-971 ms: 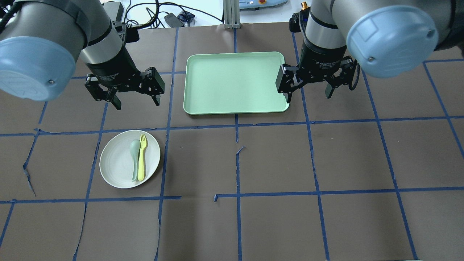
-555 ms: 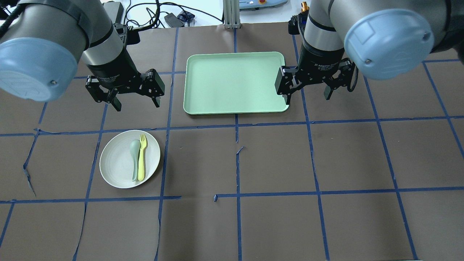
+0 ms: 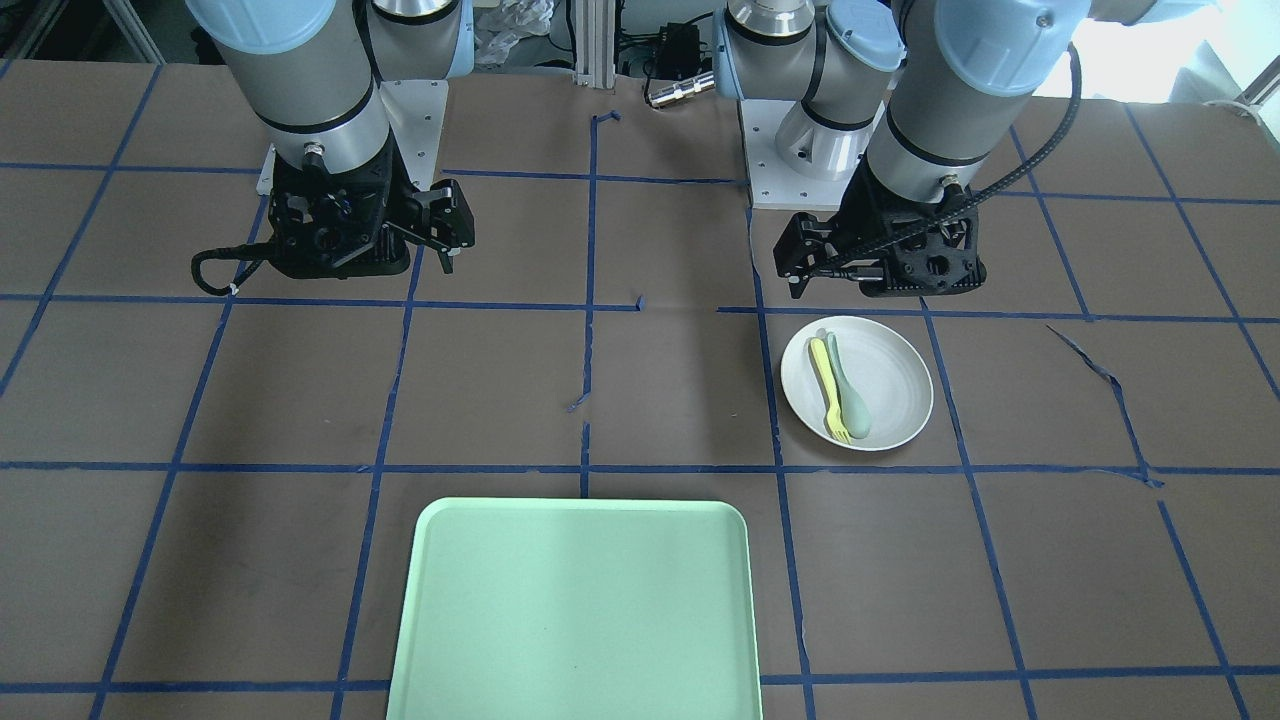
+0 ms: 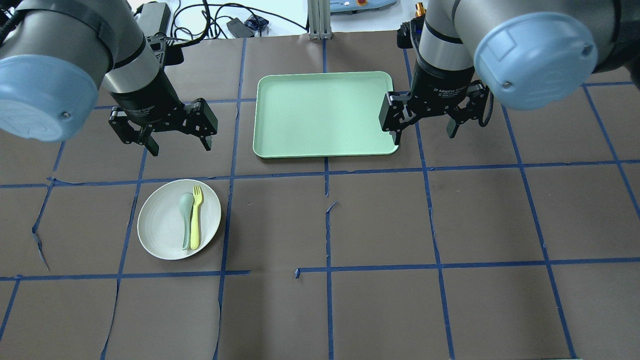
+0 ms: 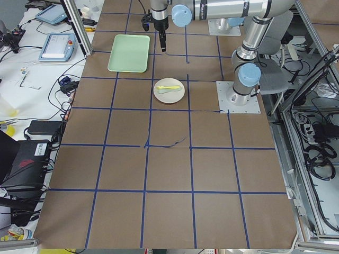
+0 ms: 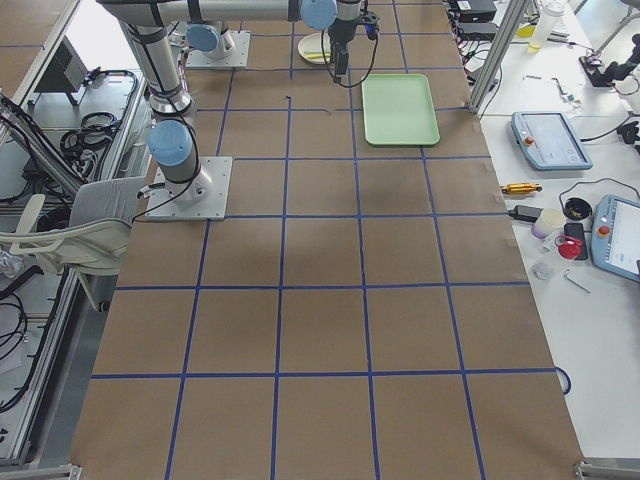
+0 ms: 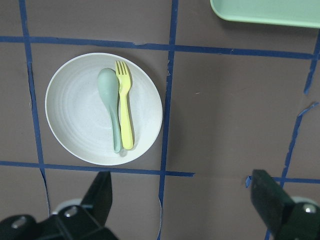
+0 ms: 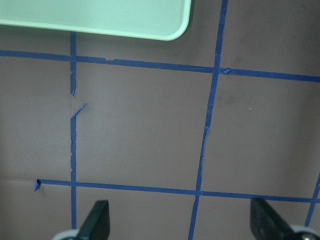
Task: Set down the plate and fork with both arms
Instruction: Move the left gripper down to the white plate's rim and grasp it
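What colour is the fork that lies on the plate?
The fork is pale yellow; the left wrist-mounted view shows it best, beside the grey-green spoon.

From here I see the bench (image 4: 500, 215) covered in brown sheets, gridded with blue tape (image 4: 329, 310). Past its far edge, a white side table (image 6: 600, 100) carries a teach pendant (image 6: 546, 140).

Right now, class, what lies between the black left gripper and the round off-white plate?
Between left gripper and plate: only brown table cover crossed by one blue tape line, per overhead view.
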`<action>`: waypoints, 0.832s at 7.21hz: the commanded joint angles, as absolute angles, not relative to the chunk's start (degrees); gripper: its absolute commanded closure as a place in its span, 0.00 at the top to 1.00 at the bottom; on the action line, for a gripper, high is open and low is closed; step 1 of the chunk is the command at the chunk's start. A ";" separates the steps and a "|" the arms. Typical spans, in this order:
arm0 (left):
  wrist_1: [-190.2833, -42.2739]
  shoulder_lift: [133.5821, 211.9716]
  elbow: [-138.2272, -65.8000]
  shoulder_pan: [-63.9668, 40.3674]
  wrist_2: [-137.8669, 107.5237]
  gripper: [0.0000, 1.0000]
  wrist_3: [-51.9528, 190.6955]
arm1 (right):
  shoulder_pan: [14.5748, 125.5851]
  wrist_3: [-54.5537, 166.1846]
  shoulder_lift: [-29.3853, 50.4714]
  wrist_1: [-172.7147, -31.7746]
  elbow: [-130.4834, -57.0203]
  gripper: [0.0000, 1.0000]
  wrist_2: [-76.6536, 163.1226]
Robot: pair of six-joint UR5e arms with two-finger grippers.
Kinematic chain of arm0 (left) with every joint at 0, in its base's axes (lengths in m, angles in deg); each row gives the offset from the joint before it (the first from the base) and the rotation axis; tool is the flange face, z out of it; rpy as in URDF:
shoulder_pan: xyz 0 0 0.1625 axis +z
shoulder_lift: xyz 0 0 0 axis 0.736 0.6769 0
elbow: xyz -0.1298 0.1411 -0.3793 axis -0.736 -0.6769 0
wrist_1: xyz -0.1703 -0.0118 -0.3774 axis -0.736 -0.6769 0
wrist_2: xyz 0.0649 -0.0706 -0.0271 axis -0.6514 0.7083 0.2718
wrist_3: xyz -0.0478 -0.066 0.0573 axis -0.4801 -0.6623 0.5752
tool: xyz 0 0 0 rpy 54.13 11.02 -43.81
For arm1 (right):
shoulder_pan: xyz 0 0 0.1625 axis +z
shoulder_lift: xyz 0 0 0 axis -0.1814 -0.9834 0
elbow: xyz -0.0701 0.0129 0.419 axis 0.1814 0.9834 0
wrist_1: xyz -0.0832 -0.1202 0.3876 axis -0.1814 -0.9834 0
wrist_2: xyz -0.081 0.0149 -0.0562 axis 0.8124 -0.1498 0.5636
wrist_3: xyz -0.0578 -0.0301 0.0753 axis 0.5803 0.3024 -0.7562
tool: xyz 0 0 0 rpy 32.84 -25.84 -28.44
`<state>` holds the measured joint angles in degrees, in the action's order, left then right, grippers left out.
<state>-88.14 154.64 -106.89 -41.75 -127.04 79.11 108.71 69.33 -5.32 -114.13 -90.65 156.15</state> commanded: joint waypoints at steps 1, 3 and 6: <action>-86.15 154.33 -110.34 -36.22 -126.79 1.00 79.27 | 108.71 69.15 -4.47 -114.01 -90.76 1.00 156.34; -82.63 154.50 -114.03 -30.85 -126.97 1.00 88.86 | 108.80 69.06 -3.68 -114.27 -90.76 1.00 156.34; -70.72 154.94 -125.08 -20.22 -126.09 0.98 99.19 | 108.89 68.98 -2.53 -114.09 -90.76 1.00 156.34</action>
<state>-76.44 154.83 -120.03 -24.11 -126.33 95.08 108.82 69.04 -2.98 -114.20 -90.76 156.36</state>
